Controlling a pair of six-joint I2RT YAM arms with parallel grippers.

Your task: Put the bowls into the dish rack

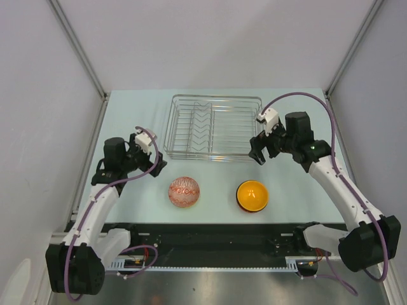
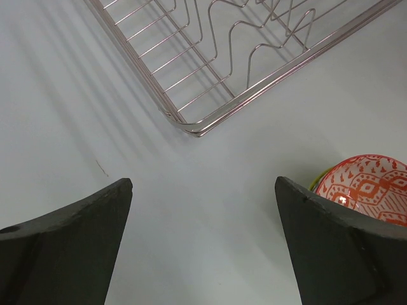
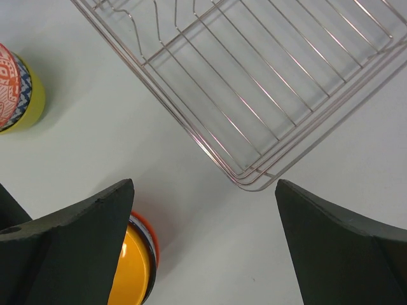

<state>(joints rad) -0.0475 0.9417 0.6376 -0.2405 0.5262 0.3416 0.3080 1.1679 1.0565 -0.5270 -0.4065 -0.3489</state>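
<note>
**Status.** The dish rack [image 1: 213, 127] stands empty at the back of the worktop [image 1: 216, 178]. No bowl is loaded yet. The bowls wait in two nested stacks in front of the rack, well apart from each other:
- The zigzag-patterned bowl [image 1: 184, 191] sits inside a lime-yellow bowl [image 3: 33, 95].
- The orange bowl [image 1: 252, 194] sits inside a red bowl [image 3: 151, 244]. What lies under that one cannot be made out.

**Grippers.** The left gripper [image 2: 203, 184] hangs near the rack's front left corner, jaws spread wide and holding nothing. The right gripper [image 3: 203, 184] hangs near the front right corner, equally wide and equally unladen. Neither touches a bowl or the rack.

**Hazards, as judged from this position.**
1. Nested bowls: a pinch on the upper rim may drag the lower bowl up, and it could then drop.
2. Glazed, curved walls: a shallow or off-centre grip can let a bowl slip or rotate between the fingers.
3. The rack is light wire. A finger or bowl striking its rim would likely push it across the worktop and spoil the alignment with the dividers.
4. A bowl released off a divider slot may topple flat or roll out.
5. Both arms work the same front edge. Simultaneous approaches risk arm-to-arm contact.
</note>
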